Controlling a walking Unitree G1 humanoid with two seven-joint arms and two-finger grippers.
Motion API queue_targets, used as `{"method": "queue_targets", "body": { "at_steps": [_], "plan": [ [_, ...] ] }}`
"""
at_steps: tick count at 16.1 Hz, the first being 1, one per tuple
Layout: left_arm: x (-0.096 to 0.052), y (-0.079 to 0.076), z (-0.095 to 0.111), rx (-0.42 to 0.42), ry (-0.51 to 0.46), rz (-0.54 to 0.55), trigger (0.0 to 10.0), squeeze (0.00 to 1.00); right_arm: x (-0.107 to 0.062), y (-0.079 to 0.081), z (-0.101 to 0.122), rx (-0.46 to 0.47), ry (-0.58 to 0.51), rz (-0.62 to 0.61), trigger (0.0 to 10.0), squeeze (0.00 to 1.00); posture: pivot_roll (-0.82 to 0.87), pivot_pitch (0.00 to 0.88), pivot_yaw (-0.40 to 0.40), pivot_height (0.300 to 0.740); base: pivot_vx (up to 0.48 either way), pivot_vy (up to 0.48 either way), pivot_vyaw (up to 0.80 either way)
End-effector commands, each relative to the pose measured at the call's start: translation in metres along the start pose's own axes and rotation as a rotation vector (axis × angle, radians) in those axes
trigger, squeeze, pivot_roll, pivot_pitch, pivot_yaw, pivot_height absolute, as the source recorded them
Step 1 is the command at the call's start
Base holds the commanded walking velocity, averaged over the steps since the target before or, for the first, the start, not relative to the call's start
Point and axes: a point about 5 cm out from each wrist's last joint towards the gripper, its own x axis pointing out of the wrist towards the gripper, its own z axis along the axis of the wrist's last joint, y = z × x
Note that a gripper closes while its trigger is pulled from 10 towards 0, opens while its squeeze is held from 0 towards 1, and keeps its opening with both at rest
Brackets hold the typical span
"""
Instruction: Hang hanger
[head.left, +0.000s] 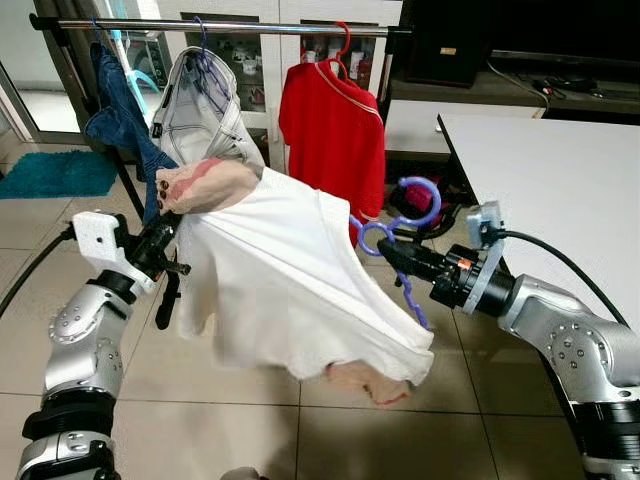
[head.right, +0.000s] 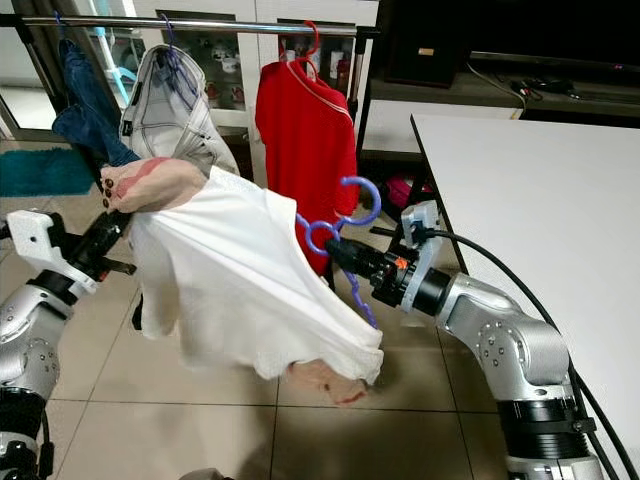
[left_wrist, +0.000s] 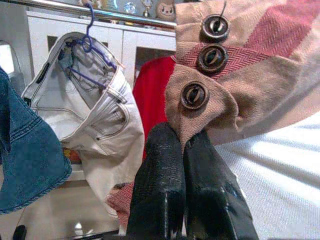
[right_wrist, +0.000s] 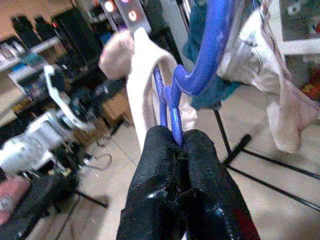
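Below the silver clothes rail (head.left: 220, 26), the purple plastic hanger (head.left: 405, 225) carrying the white shirt with tan cuffs (head.left: 290, 275) is pinched tight by the right gripper (head.left: 385, 252), while a cuff is clamped by the left gripper (head.left: 163, 232), probably so the shirt is kept spread out for hanging.

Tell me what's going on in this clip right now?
The robot holds a white shirt on a blue hanger between both arms, in front of a clothes rail. The right claw is shut on the hanger below its hook; the left claw pinches the shirt's tan buttoned cuff. The hanger is not yet on the rail, where jeans, pale trousers and a red shirt hang.
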Motion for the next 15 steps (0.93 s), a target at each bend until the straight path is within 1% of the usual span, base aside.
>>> {"method": "queue_targets", "body": {
  "at_steps": [1,2,3,5,7,8,10,12,13,14,15],
  "plan": [
    [-0.003,0.010,0.001,0.004,-0.017,0.116,0.0,0.00,-0.004,0.004,0.024,-0.054,-0.096,0.018,10.0,0.00,-0.09,0.000,-0.006,0.740,0.000,0.000,0.00],
    [-0.003,0.013,0.001,0.008,-0.023,0.149,0.0,0.00,-0.005,0.003,0.025,-0.054,-0.103,0.016,10.0,0.00,-0.09,0.000,-0.006,0.740,0.000,0.000,0.00],
    [-0.006,0.020,0.002,0.007,-0.034,0.220,0.0,0.00,-0.007,0.002,0.026,-0.051,-0.115,0.007,10.0,0.00,-0.09,0.000,-0.006,0.740,0.000,0.000,0.00],
    [-0.011,0.031,0.005,-0.040,-0.082,0.343,0.0,0.00,-0.010,0.000,0.026,-0.052,-0.113,-0.003,10.0,0.00,-0.10,0.000,-0.008,0.740,0.000,0.000,0.00],
    [-0.013,0.035,0.005,-0.067,-0.107,0.401,0.0,0.00,-0.010,-0.001,0.026,-0.049,-0.116,-0.009,10.0,0.00,-0.10,0.000,-0.009,0.740,0.000,0.000,0.00],
    [-0.015,0.038,0.005,-0.096,-0.121,0.447,0.0,0.00,-0.010,-0.001,0.026,-0.043,-0.120,-0.012,10.0,0.00,-0.10,0.000,-0.010,0.740,0.000,0.000,0.00],
    [-0.017,0.041,0.002,-0.124,-0.122,0.480,0.0,0.00,-0.010,-0.003,0.026,-0.037,-0.127,-0.019,10.0,0.00,-0.10,0.000,-0.010,0.740,0.000,0.000,0.00],
    [-0.016,0.037,-0.003,-0.139,-0.113,0.485,0.0,0.00,-0.010,-0.004,0.028,-0.033,-0.141,-0.029,10.0,0.00,-0.09,0.000,-0.010,0.740,0.000,0.000,0.00],
    [-0.013,0.029,-0.007,-0.111,-0.079,0.432,0.0,0.00,-0.010,-0.004,0.029,-0.033,-0.144,-0.029,10.0,0.00,-0.09,0.000,-0.010,0.740,0.000,0.000,0.00],
    [-0.005,0.005,-0.017,-0.062,-0.008,0.259,7.8,0.00,-0.008,-0.001,0.028,-0.033,-0.140,-0.014,10.0,0.00,-0.09,0.000,-0.012,0.740,0.000,0.000,0.00],
    [-0.003,-0.002,-0.017,-0.062,-0.006,0.204,10.0,0.00,-0.007,0.000,0.028,-0.033,-0.138,-0.009,10.0,0.00,-0.09,0.000,-0.012,0.740,0.000,0.000,0.00]
  ]
}}
